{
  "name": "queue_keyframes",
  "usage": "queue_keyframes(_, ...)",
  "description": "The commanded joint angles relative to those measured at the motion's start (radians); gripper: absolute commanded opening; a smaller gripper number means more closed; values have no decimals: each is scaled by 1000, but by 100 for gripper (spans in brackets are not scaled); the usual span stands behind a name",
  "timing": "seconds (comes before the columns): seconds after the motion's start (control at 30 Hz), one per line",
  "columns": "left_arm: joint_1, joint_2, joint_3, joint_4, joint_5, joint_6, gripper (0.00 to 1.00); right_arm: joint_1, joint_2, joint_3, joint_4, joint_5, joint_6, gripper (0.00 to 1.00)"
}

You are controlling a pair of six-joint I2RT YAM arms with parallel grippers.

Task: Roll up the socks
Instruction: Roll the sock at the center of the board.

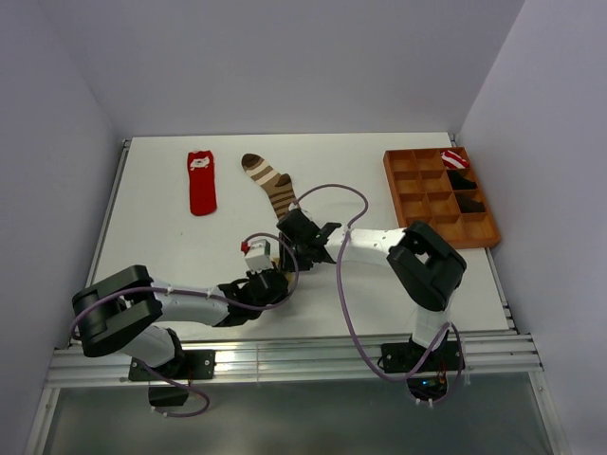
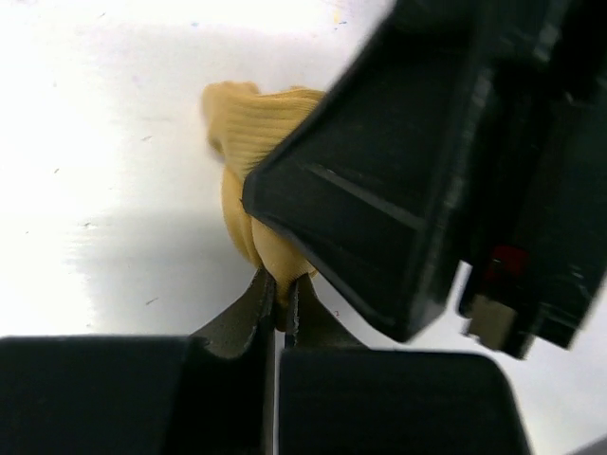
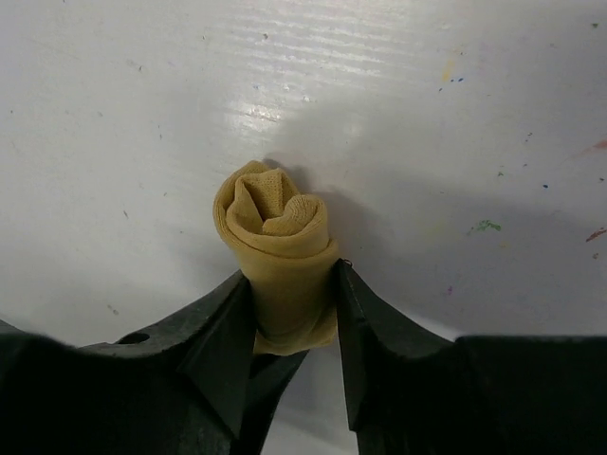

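Mustard ribbed sock (image 3: 275,256), tight spiral roll

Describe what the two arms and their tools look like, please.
Both arms are built alike. The left arm and the right arm have white tube-like links and bulky black joints. Thin lilac cables loop along each arm. The left tool and the right tool have matte black, wedge-shaped fingers. A small red-and-white part sits near the left wrist.

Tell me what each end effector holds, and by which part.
Both hold the rolled yellow sock. The right end effector clamps the roll's sides near its lower end; the left end effector pinches a thin fold at its edge.
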Motion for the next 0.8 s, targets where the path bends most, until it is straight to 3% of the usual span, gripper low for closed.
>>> queue_keyframes(0.0,44,-33,-73,18,77,-57,0,11,-9,-17,2,-41,-14,45)
queue_keyframes(0.37,143,-41,-178,164,224,-90,0,24,38,35,-16,-40,-132,53)
queue_keyframes(0.77,179,-42,-213,198,264,-112,0,124,210,224,-260,126,-178,50)
